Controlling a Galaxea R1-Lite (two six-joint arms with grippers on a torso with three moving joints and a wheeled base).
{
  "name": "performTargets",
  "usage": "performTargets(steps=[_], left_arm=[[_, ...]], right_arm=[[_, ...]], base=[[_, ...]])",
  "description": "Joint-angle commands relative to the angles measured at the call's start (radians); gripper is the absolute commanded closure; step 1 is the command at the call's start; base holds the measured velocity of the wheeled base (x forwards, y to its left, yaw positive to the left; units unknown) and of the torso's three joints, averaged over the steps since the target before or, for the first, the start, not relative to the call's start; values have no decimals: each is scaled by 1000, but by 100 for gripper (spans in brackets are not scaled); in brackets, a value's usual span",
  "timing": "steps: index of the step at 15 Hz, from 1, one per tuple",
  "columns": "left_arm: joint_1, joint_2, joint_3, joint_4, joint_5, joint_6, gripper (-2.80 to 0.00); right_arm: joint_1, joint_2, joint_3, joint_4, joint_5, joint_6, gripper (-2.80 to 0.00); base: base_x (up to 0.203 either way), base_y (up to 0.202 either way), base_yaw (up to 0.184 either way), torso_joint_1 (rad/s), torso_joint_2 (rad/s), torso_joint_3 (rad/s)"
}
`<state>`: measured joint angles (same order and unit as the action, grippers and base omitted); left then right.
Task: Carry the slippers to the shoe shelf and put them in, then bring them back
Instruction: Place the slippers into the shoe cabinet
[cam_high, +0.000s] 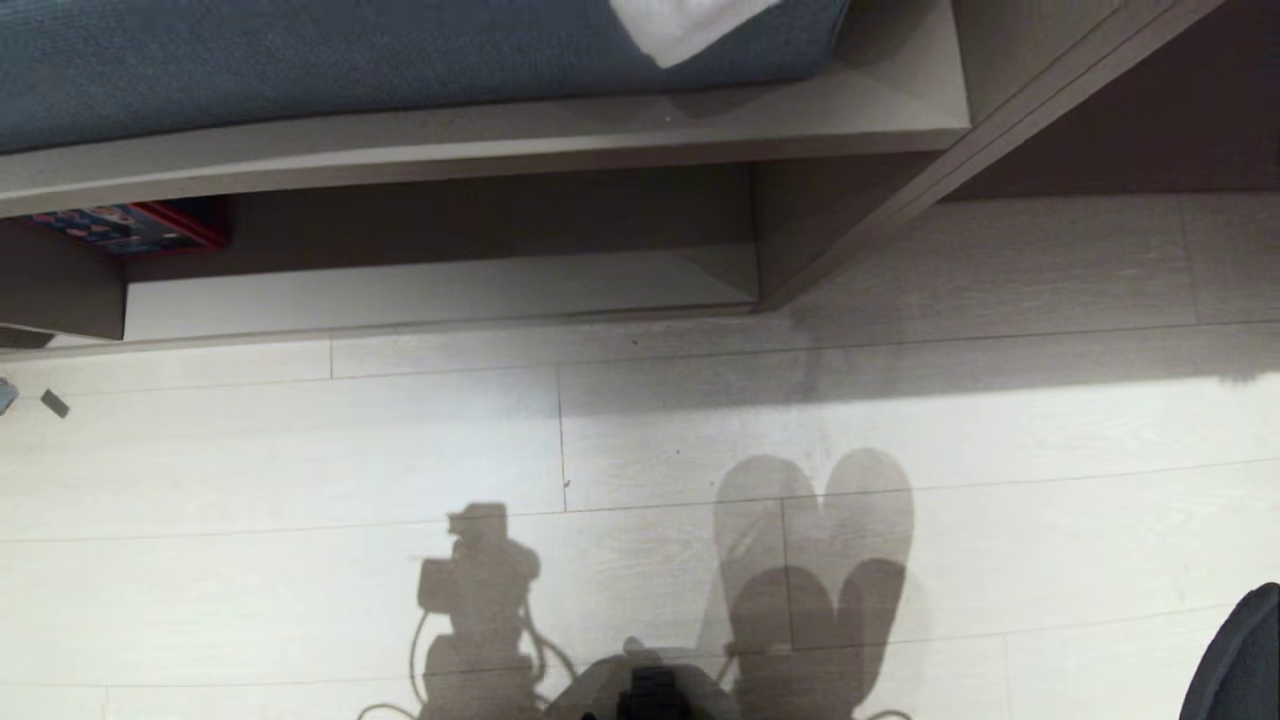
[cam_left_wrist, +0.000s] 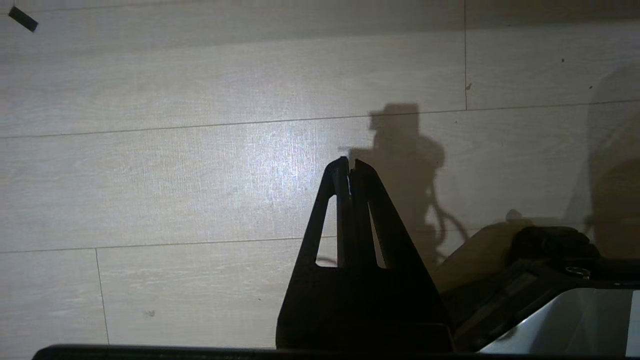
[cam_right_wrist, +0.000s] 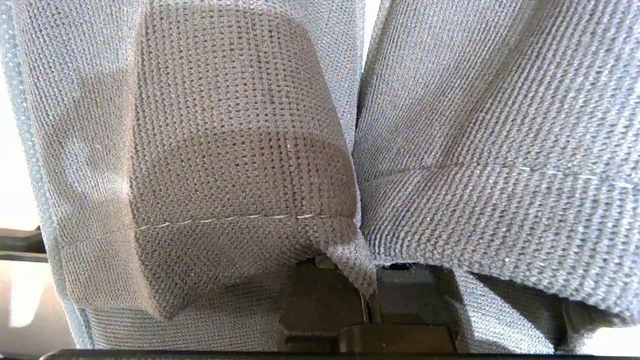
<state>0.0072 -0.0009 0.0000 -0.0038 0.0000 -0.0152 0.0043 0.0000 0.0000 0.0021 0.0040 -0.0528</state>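
Left gripper (cam_left_wrist: 349, 167): my two fingers are matte black, tapering to a point, each with a triangular cut-out.
Behind those fingers: a flat black plate.
Beside the plate: my dark rounded base housing (cam_left_wrist: 550, 240) and a glossy silver-white panel (cam_left_wrist: 575, 320).

The slippers (cam_right_wrist: 250, 150) fill the right wrist view, perhaps hiding the tool's fingertips.

Slippers (cam_right_wrist: 240, 150) grey knit; floor (cam_high: 300, 580) pale wood-grain; bedding (cam_high: 300, 60) seemingly blue.
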Motion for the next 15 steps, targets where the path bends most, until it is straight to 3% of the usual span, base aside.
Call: performTargets(steps=[1, 15], left_arm=[[0, 1, 0, -1, 0, 0, 0], [0, 1, 0, -1, 0, 0, 0]], right_arm=[[0, 3, 0, 1, 1, -1, 0], [0, 3, 0, 1, -1, -1, 0]], base=[[0, 0, 0, -1, -2, 194], [0, 0, 0, 2, 3, 204]])
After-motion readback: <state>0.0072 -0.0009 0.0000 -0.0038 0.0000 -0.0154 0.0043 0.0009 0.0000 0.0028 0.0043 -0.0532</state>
